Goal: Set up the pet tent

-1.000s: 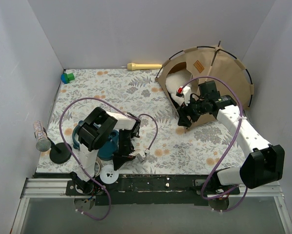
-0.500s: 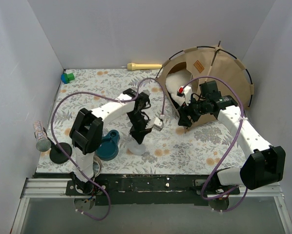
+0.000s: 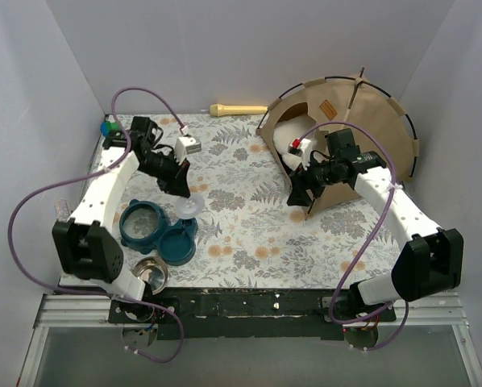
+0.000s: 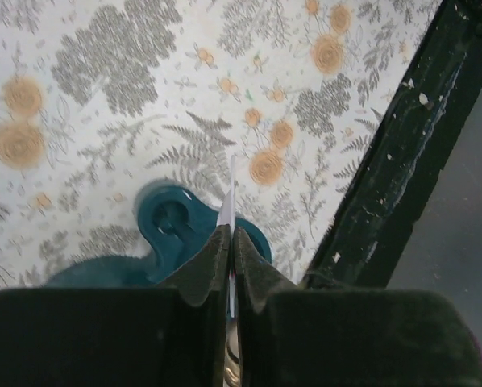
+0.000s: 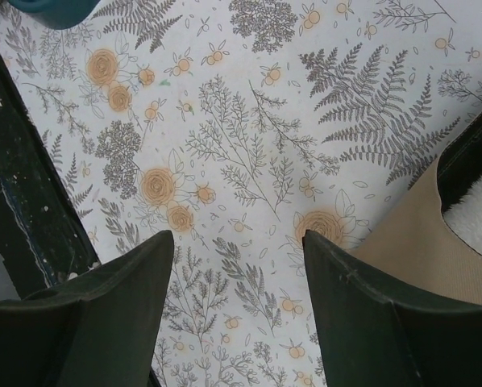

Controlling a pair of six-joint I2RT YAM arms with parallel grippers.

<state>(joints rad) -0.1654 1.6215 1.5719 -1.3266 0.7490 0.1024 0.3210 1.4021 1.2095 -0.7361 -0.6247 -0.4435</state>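
Pet tent (image 3: 374, 113) upright on the bench (image 3: 249, 234), upper right of the top view.
Orange label (image 3: 328, 109) on its shell, writing illegible. Right hand (image 3: 299, 192) wide open, empty, beside tent's front edge. Left hand (image 3: 179, 187) pinched closed on thin clear disc (image 3: 191, 206).

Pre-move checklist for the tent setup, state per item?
1. Right gripper free: ok, jaws open with nothing between them.
2. Right gripper at the pet tent: ok, it sits by the front opening. The tan edge is beside the jaws, not between them.
3. Tent standing: ok, the dome is upright.
4. Left gripper free: not ok, jaws shut on a thin clear piece.
5. White fleece seated inside the tent: cannot tell, only part of it shows through the front opening.
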